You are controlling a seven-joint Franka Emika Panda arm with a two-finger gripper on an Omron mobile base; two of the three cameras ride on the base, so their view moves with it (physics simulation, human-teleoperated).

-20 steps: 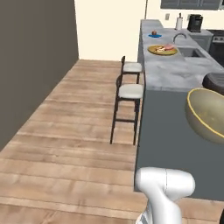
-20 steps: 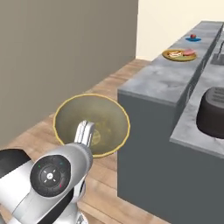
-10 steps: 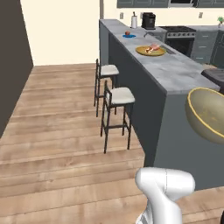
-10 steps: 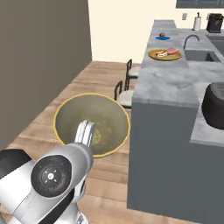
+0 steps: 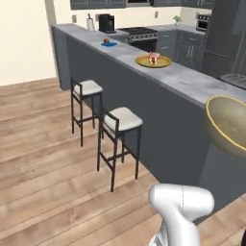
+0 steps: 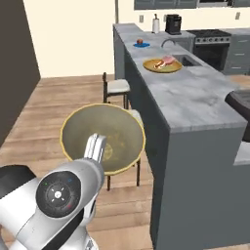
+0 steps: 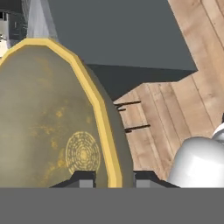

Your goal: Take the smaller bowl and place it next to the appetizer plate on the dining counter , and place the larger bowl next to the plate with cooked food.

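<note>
This is a home kitchen with an eating bar. A long tabletop (image 5: pixel 192 84) of grey marbled stone with a dark panelled front divides the room, and two bar stools (image 5: pixel 122 120) with pale seats stand against it on a wooden plank floor (image 5: pixel 43 158). Behind it are dark grey cabinets (image 5: pixel 178 43), a stove (image 6: pixel 212 44) and a black coffee machine (image 6: pixel 172 23). A faucet (image 6: pixel 168 43) rises at a sink. Two plates with food (image 6: pixel 162 64) lie on the tabletop.
</note>
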